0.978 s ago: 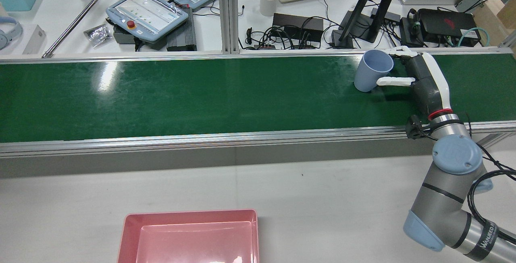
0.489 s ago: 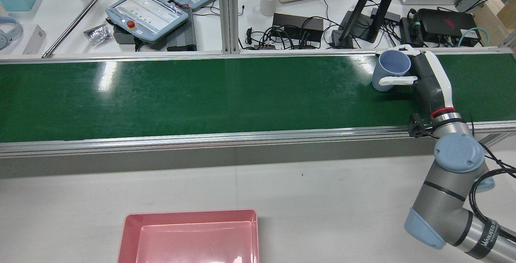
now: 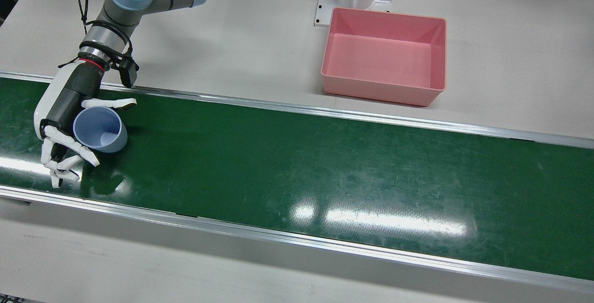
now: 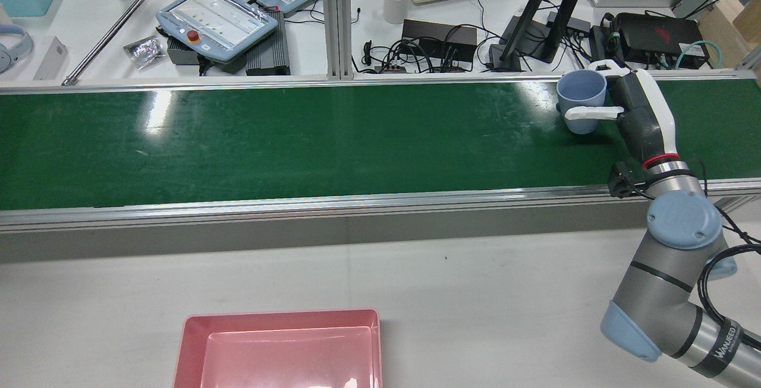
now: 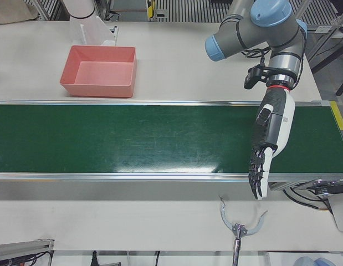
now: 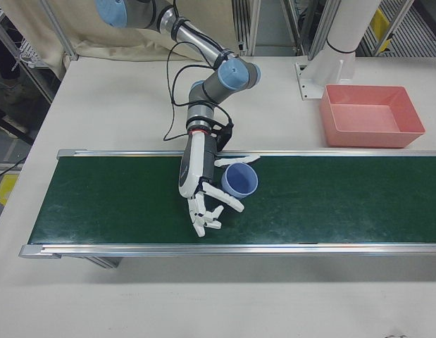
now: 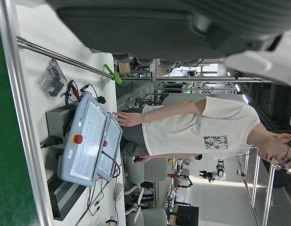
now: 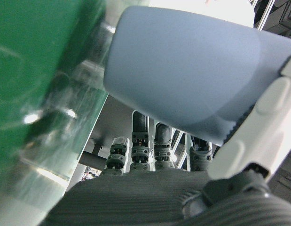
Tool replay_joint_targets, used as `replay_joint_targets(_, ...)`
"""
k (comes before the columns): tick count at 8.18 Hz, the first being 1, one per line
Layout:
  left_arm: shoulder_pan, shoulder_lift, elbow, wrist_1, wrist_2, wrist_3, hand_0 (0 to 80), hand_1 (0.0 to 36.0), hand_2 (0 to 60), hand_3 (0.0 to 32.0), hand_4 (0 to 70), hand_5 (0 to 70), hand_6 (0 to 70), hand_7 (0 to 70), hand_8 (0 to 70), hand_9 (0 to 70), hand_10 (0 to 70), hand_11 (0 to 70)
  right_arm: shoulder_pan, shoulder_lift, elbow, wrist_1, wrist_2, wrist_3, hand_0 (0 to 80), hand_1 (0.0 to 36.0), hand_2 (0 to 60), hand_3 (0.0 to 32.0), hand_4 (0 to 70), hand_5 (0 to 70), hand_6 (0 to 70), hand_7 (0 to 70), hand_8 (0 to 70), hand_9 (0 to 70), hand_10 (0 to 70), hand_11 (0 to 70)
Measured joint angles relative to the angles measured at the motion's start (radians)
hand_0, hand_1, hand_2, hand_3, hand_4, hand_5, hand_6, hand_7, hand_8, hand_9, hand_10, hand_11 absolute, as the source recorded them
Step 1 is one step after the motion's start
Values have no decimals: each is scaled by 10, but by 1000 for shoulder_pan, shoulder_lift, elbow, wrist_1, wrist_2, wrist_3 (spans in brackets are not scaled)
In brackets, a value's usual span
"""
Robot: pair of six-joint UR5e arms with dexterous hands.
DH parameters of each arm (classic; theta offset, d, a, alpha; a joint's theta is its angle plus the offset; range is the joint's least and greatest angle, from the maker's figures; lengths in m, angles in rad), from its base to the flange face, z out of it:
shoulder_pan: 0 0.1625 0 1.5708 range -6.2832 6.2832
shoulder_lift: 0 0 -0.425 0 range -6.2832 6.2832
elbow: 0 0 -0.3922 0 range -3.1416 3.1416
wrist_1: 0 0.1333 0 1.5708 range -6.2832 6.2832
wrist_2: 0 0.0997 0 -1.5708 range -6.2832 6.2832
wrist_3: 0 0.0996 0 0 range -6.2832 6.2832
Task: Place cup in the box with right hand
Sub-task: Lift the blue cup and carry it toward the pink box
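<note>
Right hand in my front view sits over the green belt at the view's left end, with the blue cup between its thumb and its curled fingers. I cannot tell from this angle whether the grasp is firm. The pink box stands on the white table beyond the belt, well apart from the cup.

Rear view: I see the right hand at the belt's far edge, thumb laid across the cup wall, cup mouth upward. The box sits at the near table edge.

Left-front view: the left hand hangs over the belt with its fingers extended and apart, holding nothing.

Right-front view: the cup sits tilted in the right hand, thumb on one side, fingers spread on the other.

Left hand view: I see the operators' desk with a teach pendant and a person beside it.

Right hand view: the cup fills the frame, thumb pressed to its wall, so the right hand grasps the cup.
</note>
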Motion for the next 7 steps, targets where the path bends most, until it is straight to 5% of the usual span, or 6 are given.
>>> replay_joint_targets(5,0,0,0,0,0,0,0,0,0,0,0,0,0,0,0,0,0,0,10,-22,197,-49,-1,-29,473,187,563,0,700,14,189,700,199,411,119,164)
replay_joint_targets(7,1,0,0,0,0,0,0,0,0,0,0,0,0,0,0,0,0,0,-72,-13,405,-102,-1,-149,471,172,533,0,700,25,235,700,281,526,176,245)
